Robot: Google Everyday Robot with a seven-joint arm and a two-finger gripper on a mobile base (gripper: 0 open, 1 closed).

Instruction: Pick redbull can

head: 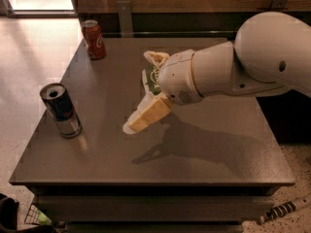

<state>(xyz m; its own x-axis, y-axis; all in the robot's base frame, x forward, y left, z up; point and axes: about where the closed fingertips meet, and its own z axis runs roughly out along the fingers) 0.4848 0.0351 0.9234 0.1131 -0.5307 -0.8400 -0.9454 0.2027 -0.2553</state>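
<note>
Tool [138,91] hangs above mid tabletop [218,164], released: two pale fingers [148,114] spread wide, nothing between them. One finger points toward the far side, the other angles down and near-left. Arm [252,62] reaches in from the right. Green bag [147,79] lies partly hidden behind the wrist.

Redbull can [60,109] stands upright near the left edge of the tabletop, well apart from the tool. Cola can [93,39] sits at the far-left corner, well apart from both; not the target.

Step in hand, as I read it: the approach. Grasp not yet begun.

Doing it well:
- Carry the tool left with fingers wide, low enough to meet the redbull can at mid-body, not at the rim.
- Line up the gap so one finger lands on each side before closing.
- Tall, slim, probably light: a finger that touches first may tip it or shove it toward the nearby left edge. Slow down for the last stretch and come in square.
- Close evenly and gently; thin wall likely dents under a hard squeeze.
- Lift straight up.
</note>
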